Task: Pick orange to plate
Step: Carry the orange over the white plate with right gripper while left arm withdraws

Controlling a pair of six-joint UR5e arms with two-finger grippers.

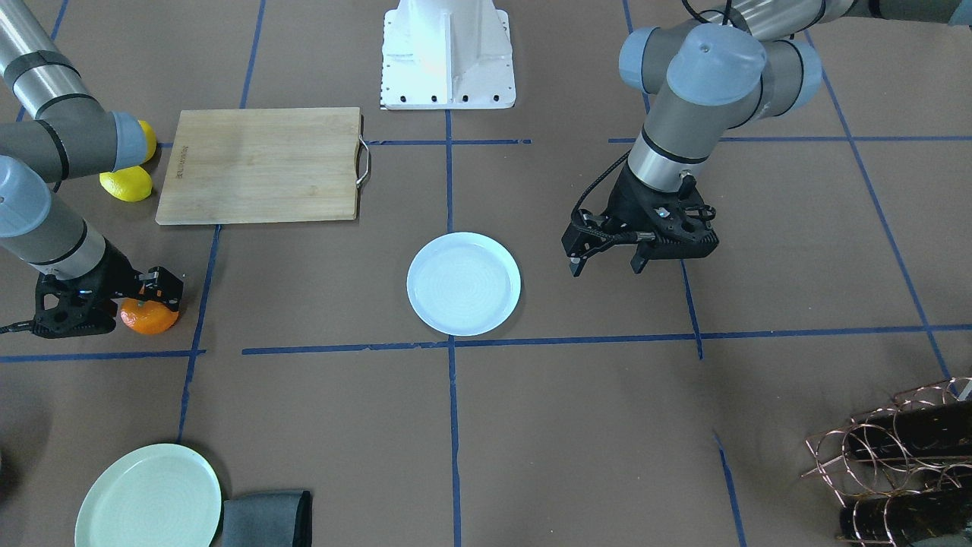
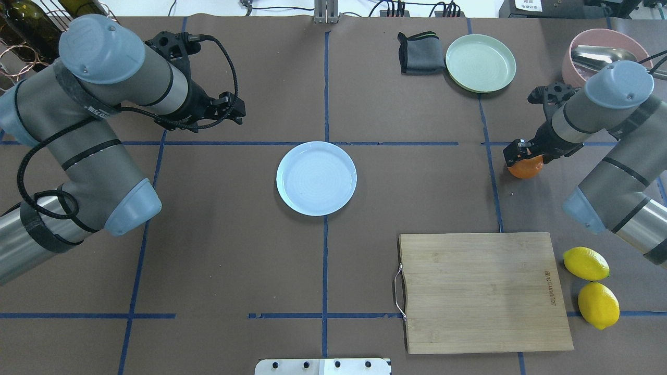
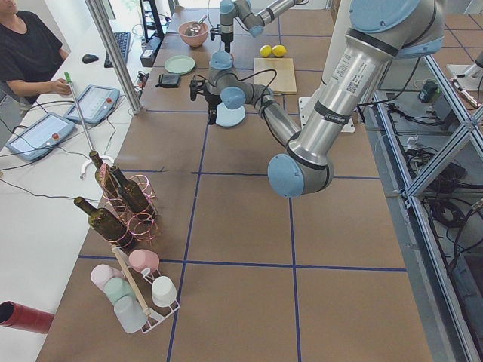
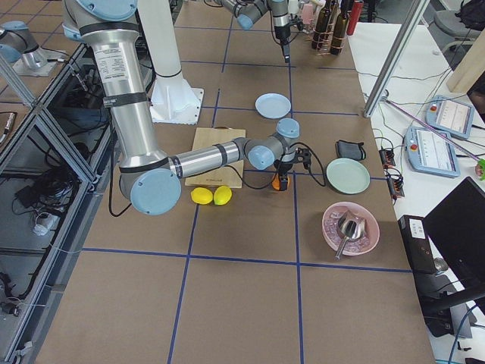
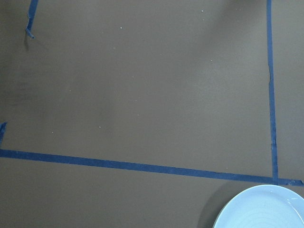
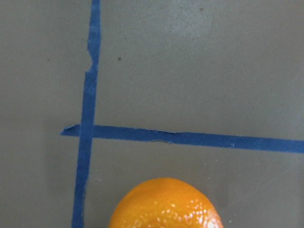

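The right gripper [image 1: 156, 292] sits low over the orange [image 1: 149, 317], fingers at the fruit's top; whether they pinch it I cannot tell. The orange rests on the table [image 1: 319, 395], well apart from the central plate [image 1: 464, 283]. The left gripper [image 1: 606, 266] hangs near the plate, jaws spread and holding nothing.

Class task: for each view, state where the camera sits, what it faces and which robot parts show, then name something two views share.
Front-facing: across the table, facing the robot; base, left arm, right arm.
Overhead: above the table, looking down; both arms.
Left: table's left end; left arm near.
Right: table's right end; right arm near.
Left wrist: down at table, plate; no body.
Right wrist: down at orange; no body.
Shared: front-facing and overhead show right tool at orange.
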